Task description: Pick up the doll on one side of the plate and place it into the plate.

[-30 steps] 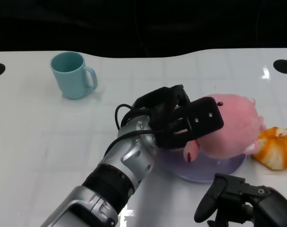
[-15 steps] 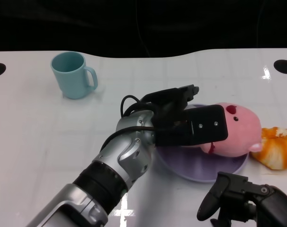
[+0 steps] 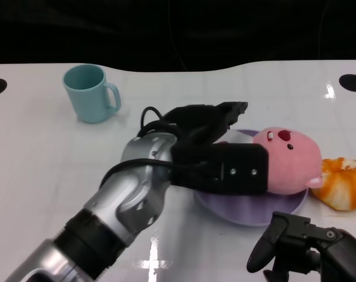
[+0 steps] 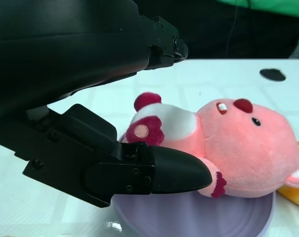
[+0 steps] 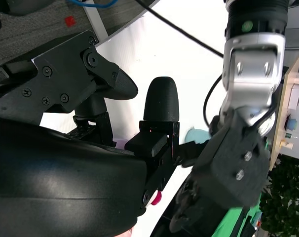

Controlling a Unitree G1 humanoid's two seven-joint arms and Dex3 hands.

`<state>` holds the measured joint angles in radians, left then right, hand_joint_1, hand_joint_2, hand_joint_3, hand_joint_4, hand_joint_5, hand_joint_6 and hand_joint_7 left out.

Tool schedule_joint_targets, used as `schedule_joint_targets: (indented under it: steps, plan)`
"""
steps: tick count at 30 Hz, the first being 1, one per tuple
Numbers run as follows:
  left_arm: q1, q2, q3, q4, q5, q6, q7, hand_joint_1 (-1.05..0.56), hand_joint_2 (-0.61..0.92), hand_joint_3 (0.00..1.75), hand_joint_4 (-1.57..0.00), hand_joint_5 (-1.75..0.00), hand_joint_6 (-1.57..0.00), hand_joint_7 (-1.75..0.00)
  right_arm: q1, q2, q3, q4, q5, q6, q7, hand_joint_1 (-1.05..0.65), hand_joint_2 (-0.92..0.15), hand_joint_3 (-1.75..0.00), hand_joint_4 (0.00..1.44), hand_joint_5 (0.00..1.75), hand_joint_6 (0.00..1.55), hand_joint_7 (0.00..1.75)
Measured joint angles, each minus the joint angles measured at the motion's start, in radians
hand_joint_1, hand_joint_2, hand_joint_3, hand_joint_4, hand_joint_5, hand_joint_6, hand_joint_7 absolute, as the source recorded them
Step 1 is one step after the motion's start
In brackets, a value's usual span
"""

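doll (image 3: 286,160) lying in plate (image 3: 248,212); left hand (image 3: 216,155) fingers spread, holding nothing; lift straight clear, avoid snagging plush; right hand (image 3: 307,249) idle, grip unclear

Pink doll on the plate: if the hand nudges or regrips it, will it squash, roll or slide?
The pink doll looks plush, so it probably squashes and is light. It lies on its back in the purple plate; its rounded head might let it rock, but fabric likely grips. The left hand sits against it, apparently loose.
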<state>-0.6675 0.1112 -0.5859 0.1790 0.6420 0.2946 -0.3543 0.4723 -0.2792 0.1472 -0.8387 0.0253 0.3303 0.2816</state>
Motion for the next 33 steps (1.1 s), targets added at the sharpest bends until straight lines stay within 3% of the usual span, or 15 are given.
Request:
schedule_joint_targets:
  steps: [5, 8, 9, 13, 17, 20, 25, 29, 33]
  plan:
    - [0.107, 0.062, 0.107, -0.181, -0.099, -0.038, -0.026, -0.85, 0.92, 0.51, -0.16, -0.13, -0.13, -0.08, -0.008, 0.002, 0.003, 0.009, 0.000, 0.000, 0.000, -0.14, -0.57, -1.08, 0.66, 1.65, 0.58, 1.36]
    - [0.182, 0.092, 0.180, -0.276, -0.172, -0.038, -0.043, -0.80, 0.92, 0.44, -0.05, -0.67, -0.20, -0.17, -0.020, 0.004, 0.005, 0.022, 0.001, 0.000, -0.001, -0.13, -0.58, -1.08, 0.66, 1.65, 0.57, 1.36]
    - [0.212, 0.096, 0.209, -0.310, -0.200, -0.039, -0.044, -0.78, 0.92, 0.42, -0.07, -0.75, -0.22, -0.19, -0.024, 0.005, 0.006, 0.025, 0.001, 0.000, -0.001, -0.13, -0.58, -1.08, 0.66, 1.66, 0.57, 1.36]
    - [0.330, 0.097, 0.314, -0.386, -0.333, -0.098, -0.042, -0.69, 0.92, 0.36, -0.13, -0.90, -0.33, -0.23, -0.035, 0.006, 0.009, 0.035, 0.000, 0.000, -0.001, -0.14, -0.57, -1.07, 0.66, 1.66, 0.57, 1.36]
    - [0.439, 0.064, 0.408, -0.387, -0.496, -0.221, -0.024, -0.41, 0.92, 0.25, -0.34, -1.05, -0.55, -0.34, -0.042, 0.006, 0.010, 0.042, -0.002, -0.002, -0.001, -0.13, -0.57, -1.07, 0.65, 1.64, 0.58, 1.36]
    - [0.501, 0.033, 0.452, -0.371, -0.582, -0.311, -0.004, -0.33, 0.91, 0.25, -0.46, -1.10, -0.65, -0.40, -0.043, 0.006, 0.010, 0.044, -0.002, -0.002, -0.001, -0.13, -0.57, -1.08, 0.65, 1.64, 0.58, 1.36]
    - [0.595, -0.028, 0.513, -0.404, -0.722, -0.257, 0.020, -0.22, 0.60, 0.95, -0.69, -1.17, -0.71, -0.72, -0.043, 0.006, 0.010, 0.045, -0.002, -0.002, -0.001, -0.13, -0.58, -1.07, 0.64, 1.64, 0.58, 1.35]
    - [0.664, -0.057, 0.556, -0.486, -0.842, -0.105, 0.053, -0.18, 0.53, 1.16, -0.79, -1.33, -0.77, -1.01, -0.046, 0.006, 0.011, 0.047, -0.001, -0.002, -0.001, -0.13, -0.58, -1.06, 0.64, 1.65, 0.58, 1.35]
    - [0.747, -0.060, 0.571, -0.588, -0.902, -0.009, 0.063, -0.19, 0.49, 1.25, -0.80, -1.53, -0.81, -1.22, -0.051, 0.006, 0.009, 0.050, 0.001, -0.002, 0.000, -0.12, -0.60, -1.05, 0.64, 1.65, 0.58, 1.34]
